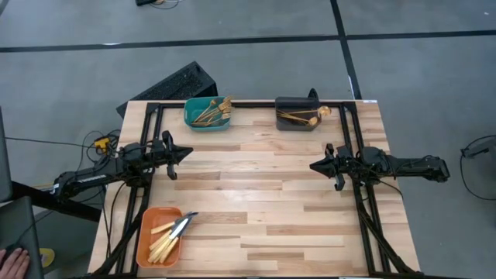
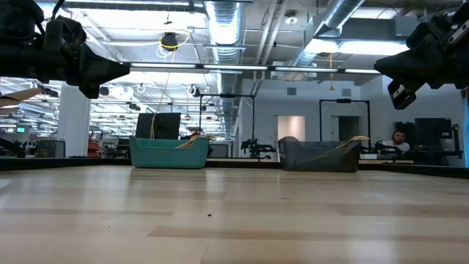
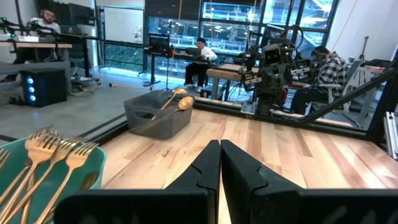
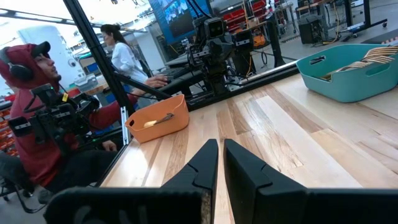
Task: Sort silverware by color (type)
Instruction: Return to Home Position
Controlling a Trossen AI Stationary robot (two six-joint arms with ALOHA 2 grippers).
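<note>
At nine and three o'clock, the left gripper point(image 1: 186, 153) and right gripper point(image 1: 314, 164) are hovering, fingers point(image 3: 202, 171) together, evidently parking since the silverware point(image 1: 215, 111) is lying sorted in bins point(image 1: 190, 120) at eleven, one and seven.

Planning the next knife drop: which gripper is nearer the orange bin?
Left. The left gripper hangs on the same side of the table as the orange bin; the right gripper is across the table, clearly farther.
</note>
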